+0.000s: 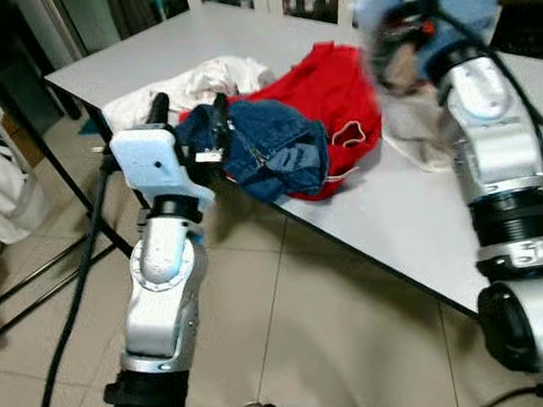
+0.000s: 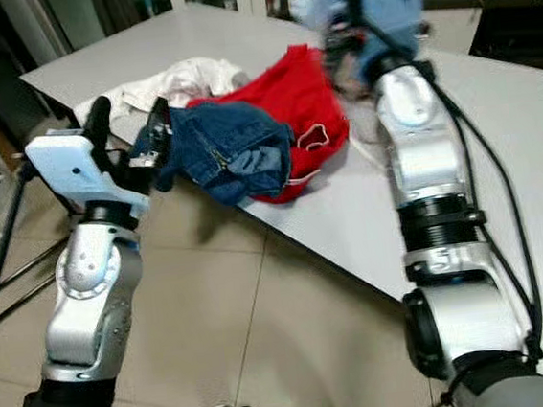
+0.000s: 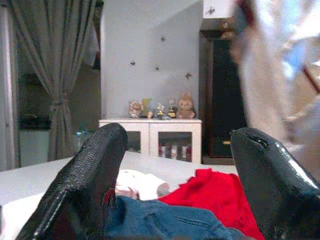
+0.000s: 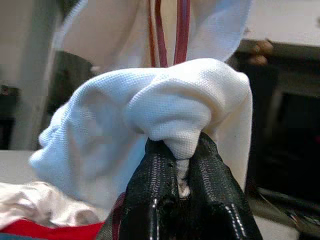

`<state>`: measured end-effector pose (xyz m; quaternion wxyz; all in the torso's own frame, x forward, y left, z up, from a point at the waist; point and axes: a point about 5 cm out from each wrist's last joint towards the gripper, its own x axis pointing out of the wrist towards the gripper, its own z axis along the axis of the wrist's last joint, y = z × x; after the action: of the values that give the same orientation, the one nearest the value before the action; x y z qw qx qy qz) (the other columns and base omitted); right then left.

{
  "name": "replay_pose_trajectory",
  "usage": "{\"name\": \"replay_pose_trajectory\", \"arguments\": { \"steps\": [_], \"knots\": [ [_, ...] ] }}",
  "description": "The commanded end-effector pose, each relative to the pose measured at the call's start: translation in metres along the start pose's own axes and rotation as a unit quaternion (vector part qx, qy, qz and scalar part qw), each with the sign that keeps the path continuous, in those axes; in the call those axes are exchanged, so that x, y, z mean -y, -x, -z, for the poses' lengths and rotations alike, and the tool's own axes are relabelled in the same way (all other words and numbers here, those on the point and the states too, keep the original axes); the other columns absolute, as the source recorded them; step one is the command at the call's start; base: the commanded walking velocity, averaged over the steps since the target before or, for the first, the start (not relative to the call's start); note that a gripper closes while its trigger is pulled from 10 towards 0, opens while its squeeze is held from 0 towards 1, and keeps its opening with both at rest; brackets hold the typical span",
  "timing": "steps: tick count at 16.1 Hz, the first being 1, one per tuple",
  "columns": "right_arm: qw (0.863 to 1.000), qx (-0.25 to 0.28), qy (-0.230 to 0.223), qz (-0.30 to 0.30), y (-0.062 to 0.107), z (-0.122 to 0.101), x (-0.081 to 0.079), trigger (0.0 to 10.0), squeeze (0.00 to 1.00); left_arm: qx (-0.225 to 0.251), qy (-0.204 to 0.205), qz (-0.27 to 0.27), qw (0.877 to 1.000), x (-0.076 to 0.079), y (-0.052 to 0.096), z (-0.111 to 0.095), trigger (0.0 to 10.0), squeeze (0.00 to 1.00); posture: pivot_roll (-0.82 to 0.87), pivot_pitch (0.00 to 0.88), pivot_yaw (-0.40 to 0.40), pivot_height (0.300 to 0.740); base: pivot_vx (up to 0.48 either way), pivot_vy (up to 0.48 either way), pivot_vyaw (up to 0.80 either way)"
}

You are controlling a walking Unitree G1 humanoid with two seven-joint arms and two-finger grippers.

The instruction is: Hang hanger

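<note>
1. The right gripper (image 4: 177,165) is raised above the desk (image 1: 417,218), to the right of the red garment (image 1: 334,101). Its fingers (image 4: 150,190) are pressed together on a fold of white cloth (image 4: 150,115).
2. The white cloth bunches over the fingertips and hangs down from them toward the desk. Two thin reddish bars (image 4: 170,30) run down into the top of the bunch; I cannot tell whether they belong to a hanger.
3. The head views show this arm blurred, so the cloth there is only a pale smear at the gripper.
4. The left gripper (image 1: 188,110) is held at the near edge of the desk, just beside the blue jeans (image 1: 271,146). Its fingers (image 3: 87,180) stand wide apart with nothing between them, pointing across the pile.
5. The jeans lie crumpled at the desk's edge, partly on top of the red garment. A second white garment (image 1: 211,77) lies just behind the jeans.
6. Beyond the desk, the left wrist view shows a low white cabinet (image 3: 150,132) with small figurines on top, and a grey curtain (image 3: 55,75) beside it.
7. The floor (image 1: 333,342) beneath the desk is pale tile.
</note>
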<state>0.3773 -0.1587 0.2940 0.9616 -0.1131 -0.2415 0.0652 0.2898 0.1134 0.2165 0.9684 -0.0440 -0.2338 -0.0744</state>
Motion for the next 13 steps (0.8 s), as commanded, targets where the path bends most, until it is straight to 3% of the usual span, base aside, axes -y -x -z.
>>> {"name": "replay_pose_trajectory", "arguments": {
  "steps": [1,6,13],
  "knots": [
    [0.998,0.056,0.0,-0.037,-0.005,-0.023,-0.012,10.0,0.0,0.007,-0.012,0.001,1.0,-0.002,0.0,-0.003,10.0,0.0,-0.06,0.0,0.069,0.74,0.0,0.0,0.0],
    [0.991,0.077,0.006,-0.111,0.006,-0.025,-0.032,10.0,0.0,0.01,-0.018,0.009,1.0,0.001,0.001,-0.003,10.0,0.0,-0.06,0.0,0.071,0.74,0.0,0.0,0.8],
    [0.99,0.123,0.014,-0.064,0.008,-0.043,-0.015,10.0,0.0,0.02,-0.025,0.028,0.999,0.006,-0.002,-0.005,10.0,0.0,-0.07,0.0,0.082,0.74,0.0,0.0,0.8]
  ]
}}
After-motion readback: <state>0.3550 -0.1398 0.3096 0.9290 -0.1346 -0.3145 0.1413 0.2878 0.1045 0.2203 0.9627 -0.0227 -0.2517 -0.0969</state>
